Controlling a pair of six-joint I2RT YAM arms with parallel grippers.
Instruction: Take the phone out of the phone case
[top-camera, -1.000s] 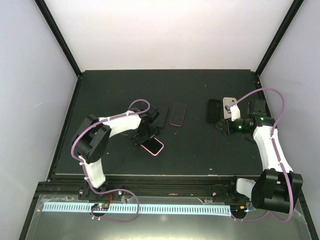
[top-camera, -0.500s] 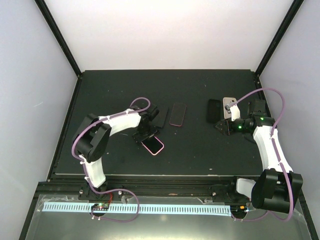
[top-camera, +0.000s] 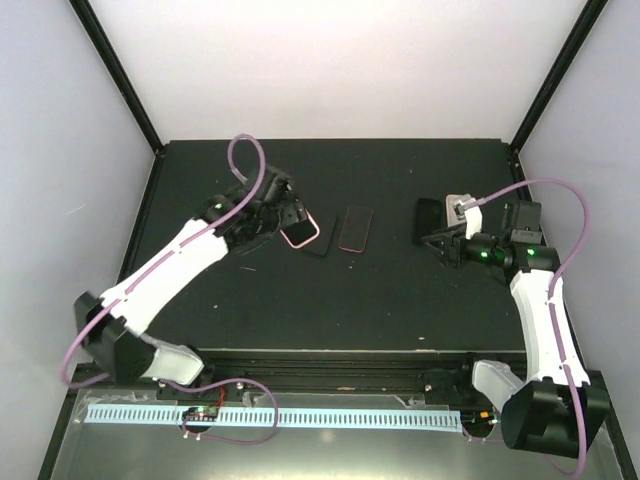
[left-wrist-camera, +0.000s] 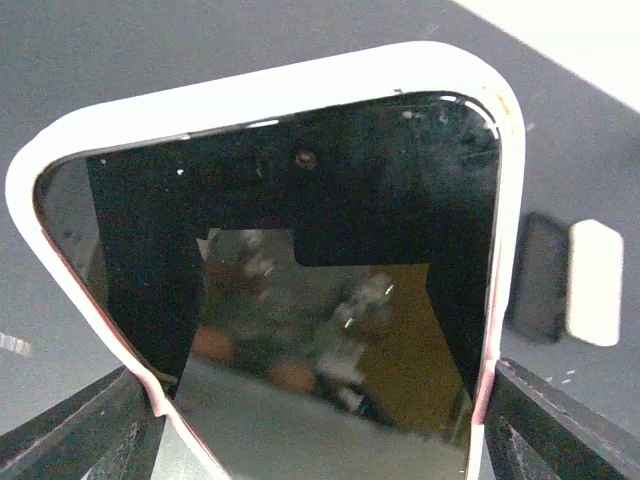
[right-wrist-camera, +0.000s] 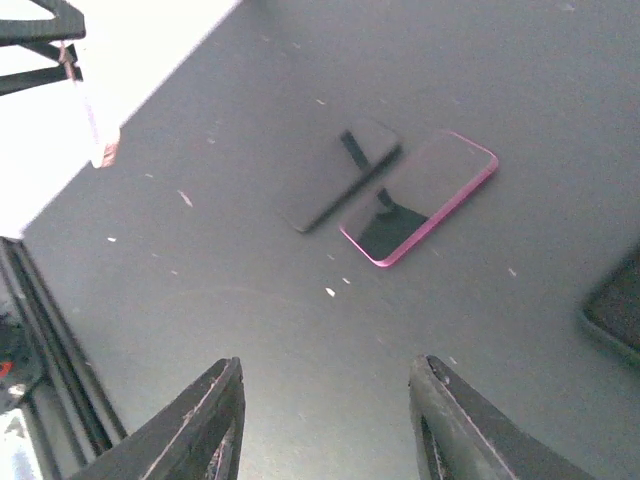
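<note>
The left gripper (left-wrist-camera: 320, 435) is clamped on the glossy black phone (left-wrist-camera: 300, 260) by its long sides. The phone sits inside the pale pink soft-rimmed case (left-wrist-camera: 250, 95). In the left wrist view the phone fills the frame, its lower end is cut off, and only reflections show on the glass. Whether it is lifted off the dark matte table (top-camera: 400, 300) or resting on it is hard to judge from above. One corner overlaps a thin dark flat slab (right-wrist-camera: 340, 175), which lies just beside a magenta-rimmed phone (right-wrist-camera: 420, 197).

The right gripper (right-wrist-camera: 328, 400) has its jaws apart with nothing between them. It is near a black rectangular slab (top-camera: 428, 220). A pale block (top-camera: 457, 205) is partly hidden behind its wrist, possibly another case.

The held phone is in the left rear part of the table, away from the edges. Bare table stretches across the front half.
</note>
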